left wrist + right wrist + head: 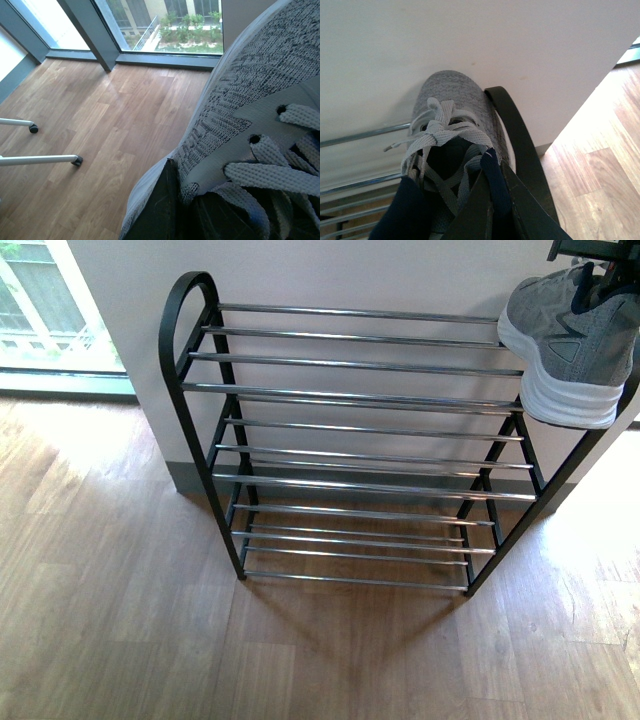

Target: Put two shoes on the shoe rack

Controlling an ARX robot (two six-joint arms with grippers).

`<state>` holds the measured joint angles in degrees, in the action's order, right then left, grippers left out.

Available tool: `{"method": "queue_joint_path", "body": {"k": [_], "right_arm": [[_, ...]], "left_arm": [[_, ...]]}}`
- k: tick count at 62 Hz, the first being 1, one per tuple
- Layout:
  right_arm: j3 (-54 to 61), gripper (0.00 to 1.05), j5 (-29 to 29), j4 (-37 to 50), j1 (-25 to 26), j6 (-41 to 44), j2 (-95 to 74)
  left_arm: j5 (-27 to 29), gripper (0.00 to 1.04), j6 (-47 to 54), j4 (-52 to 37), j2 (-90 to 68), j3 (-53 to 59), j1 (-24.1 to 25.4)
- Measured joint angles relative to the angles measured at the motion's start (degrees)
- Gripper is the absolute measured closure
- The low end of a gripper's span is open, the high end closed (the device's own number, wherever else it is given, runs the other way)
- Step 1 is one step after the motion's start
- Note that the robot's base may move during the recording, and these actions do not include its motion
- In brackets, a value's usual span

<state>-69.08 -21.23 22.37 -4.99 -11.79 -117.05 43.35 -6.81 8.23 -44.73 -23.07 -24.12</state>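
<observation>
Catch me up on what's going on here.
The right tool grips a grey knit sneaker with a thick white sole by its navy collar. It holds the shoe, toe toward the wall, at the right end of the top tier of the black-framed, chrome-rod shoe rack. Whether it rests on the rods yet is unclear. The left tool appears to clamp a second grey knit sneaker above the wooden floor, outside the front view.

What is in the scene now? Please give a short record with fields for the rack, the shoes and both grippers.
rack: black end frames, chrome rods, on wood floor against wall
first sneaker: grey, held at the top tier's right end
second sneaker: grey, only in left wrist view, above the floor
right gripper: shut on first sneaker's collar
left gripper: shut on second sneaker
</observation>
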Motion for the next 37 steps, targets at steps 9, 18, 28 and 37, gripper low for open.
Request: {"method": "queue_joint_path", "body": {"k": [9,18,28,37], "right_arm": [[0.4,0.88,1.4,-2.0,0.1,3.6,0.3],[7.5,0.58,5.4,0.3,-0.9,11.1,8.1],[14.9,0.30,11.9,-5.7,-2.1,19.7,23.1],[20.7,0.09,14.5,-9.4,0.8,23.8,34.0]], "left_arm": [[0.0,1.03,0.0,0.0,0.0,0.0,0.0],[0.0,1.03,0.0,0.0,0.0,0.0,0.0],[0.0,1.03,0.0,0.0,0.0,0.0,0.0],[0.0,1.03,0.0,0.0,0.0,0.0,0.0]]}}
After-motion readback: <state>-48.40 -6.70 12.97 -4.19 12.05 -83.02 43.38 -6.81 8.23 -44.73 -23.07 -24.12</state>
